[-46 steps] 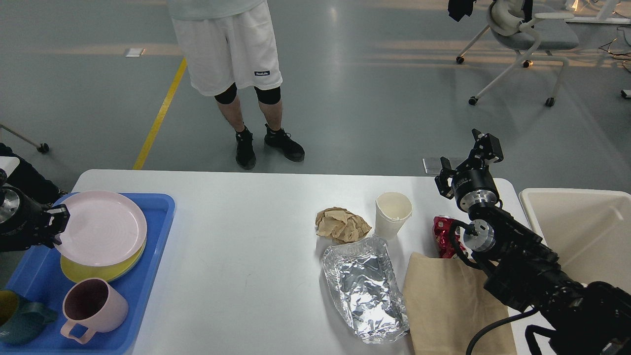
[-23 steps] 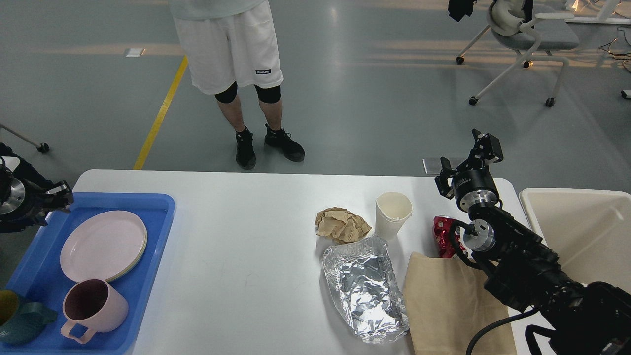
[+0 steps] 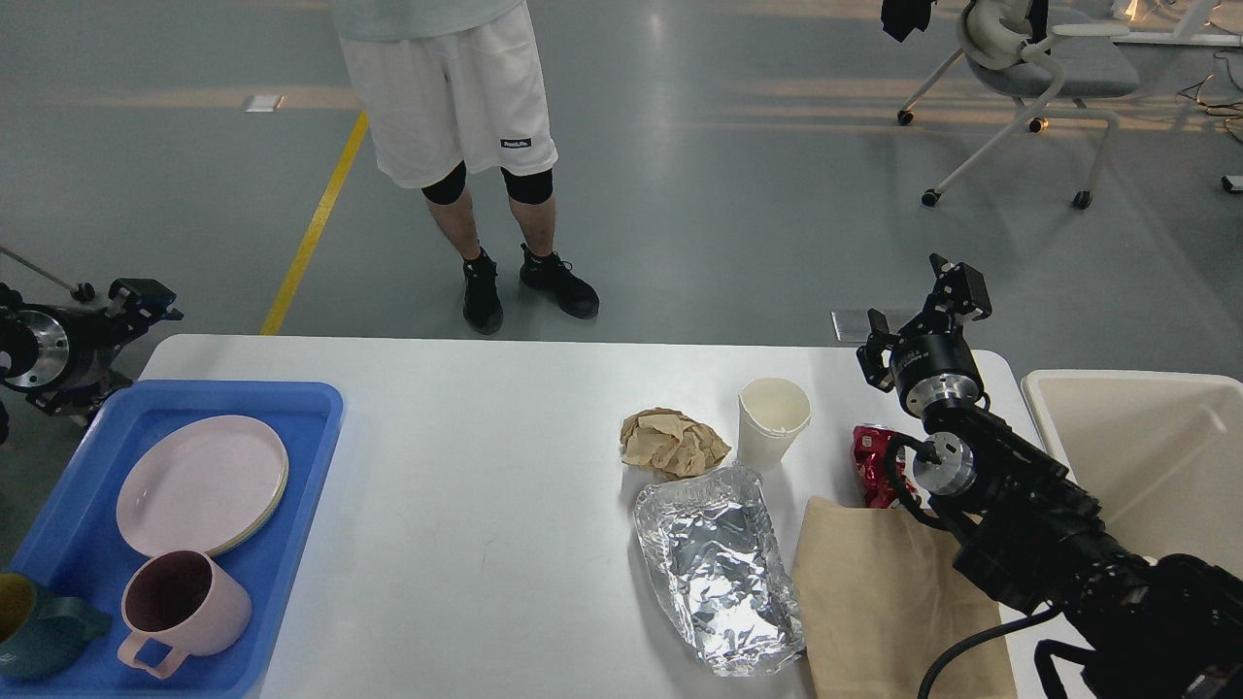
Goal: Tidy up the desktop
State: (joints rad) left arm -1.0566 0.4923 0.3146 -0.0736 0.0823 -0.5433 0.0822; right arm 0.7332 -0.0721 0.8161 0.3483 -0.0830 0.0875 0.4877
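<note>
head view:
counter (image 3: pixel 466 505): fills the lower frame, long axis left-right
trash: cup (image 3: pixel 774 419), foil (image 3: pixel 719 568), paper wad (image 3: pixel 672 443) right of centre
right hand (image 3: pixel 923 311): fingers apart, empty, nearer the trash
left hand (image 3: pixel 141 296): off the far-left corner, grip state unclear

Teal cup (image 3: pixel 39 636) cut by left edge

Bright, even indoor light. Warm sun patches on far floor (image 3: pixel 796 97). Soft shadows under items on desktop (image 3: pixel 486 485). Glare on foil tray (image 3: pixel 719 568). Focus sharp overall.
</note>
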